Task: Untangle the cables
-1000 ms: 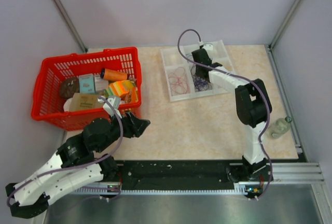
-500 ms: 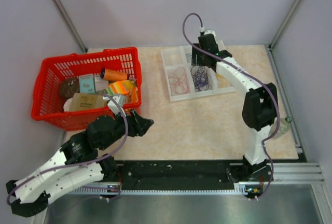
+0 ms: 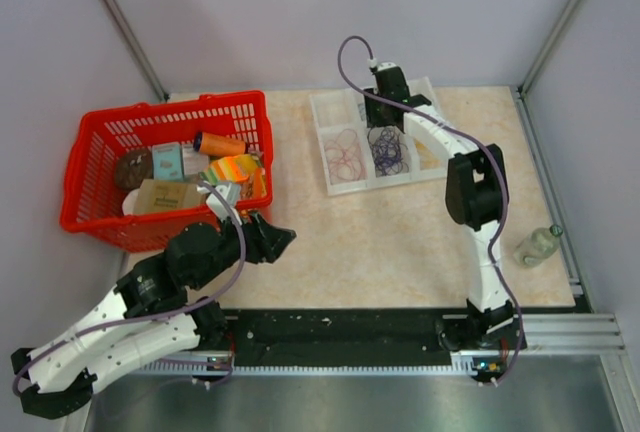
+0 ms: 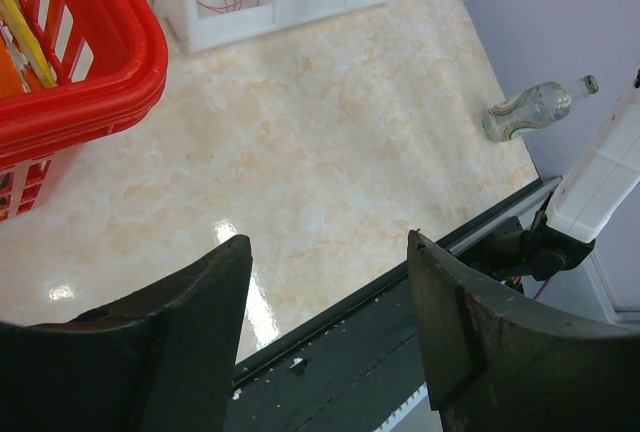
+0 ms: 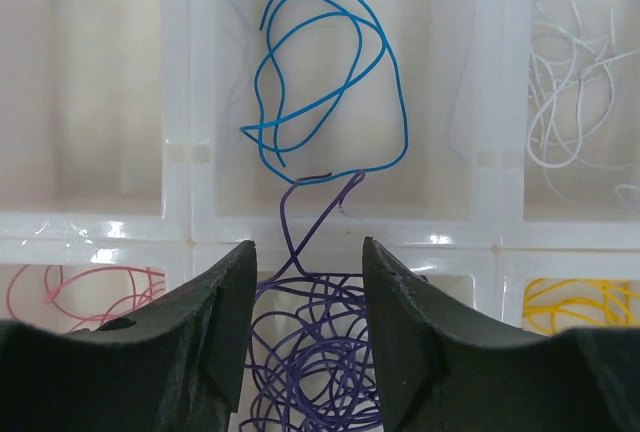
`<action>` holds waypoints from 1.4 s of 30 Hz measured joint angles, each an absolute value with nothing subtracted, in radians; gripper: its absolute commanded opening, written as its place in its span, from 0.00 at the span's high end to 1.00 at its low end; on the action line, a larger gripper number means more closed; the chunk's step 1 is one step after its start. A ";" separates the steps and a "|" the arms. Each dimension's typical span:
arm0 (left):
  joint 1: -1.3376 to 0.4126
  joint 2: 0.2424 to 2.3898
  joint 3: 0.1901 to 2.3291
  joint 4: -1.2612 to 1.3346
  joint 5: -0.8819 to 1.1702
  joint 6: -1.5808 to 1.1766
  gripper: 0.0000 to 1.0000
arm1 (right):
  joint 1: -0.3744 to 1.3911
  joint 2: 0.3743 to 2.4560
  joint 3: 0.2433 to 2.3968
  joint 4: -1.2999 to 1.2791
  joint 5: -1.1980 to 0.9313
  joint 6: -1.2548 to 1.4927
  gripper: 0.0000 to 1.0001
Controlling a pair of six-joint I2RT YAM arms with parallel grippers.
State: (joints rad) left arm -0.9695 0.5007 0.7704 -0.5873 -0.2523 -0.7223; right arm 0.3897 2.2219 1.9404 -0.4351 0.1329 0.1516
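Note:
The cables lie sorted in a white divided tray (image 3: 322,142) at the back of the table. In the right wrist view a blue wire (image 5: 322,82) fills the middle far compartment. A purple tangle (image 5: 320,362) lies in the near one, and one purple strand climbs over the divider and hooks the blue wire. Pink wires (image 5: 90,292), white wires (image 5: 570,102) and yellow wires (image 5: 590,302) sit in neighbouring cells. My right gripper (image 5: 305,247) hangs open over the purple tangle, gripping nothing. My left gripper (image 4: 330,242) is open and empty above the table's near edge.
A red basket (image 3: 100,217) holding boxes and an orange spool stands at the left, close to my left gripper (image 3: 278,239). A small clear bottle (image 3: 536,244) lies by the right edge. A black rail (image 3: 340,327) runs along the front.
My right gripper has opened from nearly shut and shifted toward the tray's far side, leaving the purple tangle uncovered. Its elbow swung left. The left arm barely moved.

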 measured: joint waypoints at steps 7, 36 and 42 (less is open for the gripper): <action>-0.970 0.530 0.782 -0.589 -0.255 -0.703 0.32 | 0.390 2.229 1.940 -0.393 0.157 0.112 0.75; -0.970 0.473 0.782 -0.608 -0.272 -0.701 0.32 | 0.423 2.072 1.621 -0.178 0.232 0.162 1.00; -0.970 0.474 0.782 -0.607 -0.274 -0.701 0.32 | 0.421 1.971 1.459 -0.133 0.204 0.169 1.00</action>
State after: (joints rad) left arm -0.9695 0.4740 0.7822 -0.6075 -0.2737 -0.7010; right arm 0.4210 1.9713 1.4590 -0.1326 0.2035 0.1688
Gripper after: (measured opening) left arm 0.679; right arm 0.003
